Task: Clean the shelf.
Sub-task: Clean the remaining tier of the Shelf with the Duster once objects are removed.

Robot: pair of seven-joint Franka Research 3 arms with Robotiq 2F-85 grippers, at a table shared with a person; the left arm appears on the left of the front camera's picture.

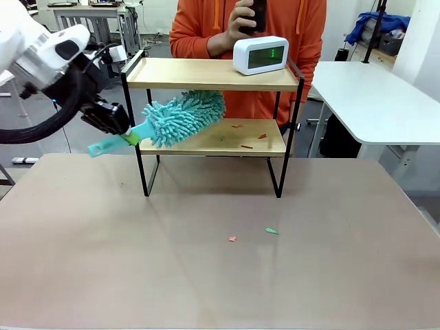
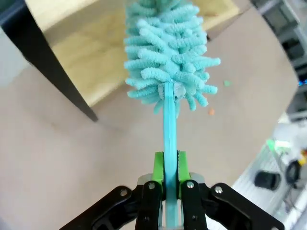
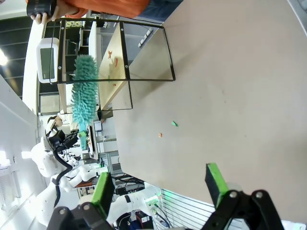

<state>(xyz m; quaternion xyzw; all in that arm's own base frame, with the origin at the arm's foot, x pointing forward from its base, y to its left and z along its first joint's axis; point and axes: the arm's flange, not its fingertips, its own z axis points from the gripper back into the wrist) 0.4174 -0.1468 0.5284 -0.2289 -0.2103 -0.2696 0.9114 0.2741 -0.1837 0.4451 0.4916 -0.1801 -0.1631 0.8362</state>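
The shelf (image 1: 206,74) stands at the table's far side, a black frame with two light wooden boards. My left gripper (image 1: 127,134) is shut on the handle of a teal fluffy duster (image 1: 184,117), whose head reaches over the left part of the lower board (image 1: 265,144). In the left wrist view the duster (image 2: 165,52) rises from between my green pads (image 2: 158,167) over the board (image 2: 91,57). Small orange scraps (image 1: 246,146) lie on the lower board. My right gripper (image 3: 160,184) is open above the table, with the shelf (image 3: 115,52) far off.
A white digital clock (image 1: 260,55) sits on the top board at the right. A person in an orange top (image 1: 206,27) stands behind the shelf holding a dark object. An orange scrap (image 1: 232,238) and a green scrap (image 1: 272,231) lie on the table. A white desk (image 1: 371,96) stands at right.
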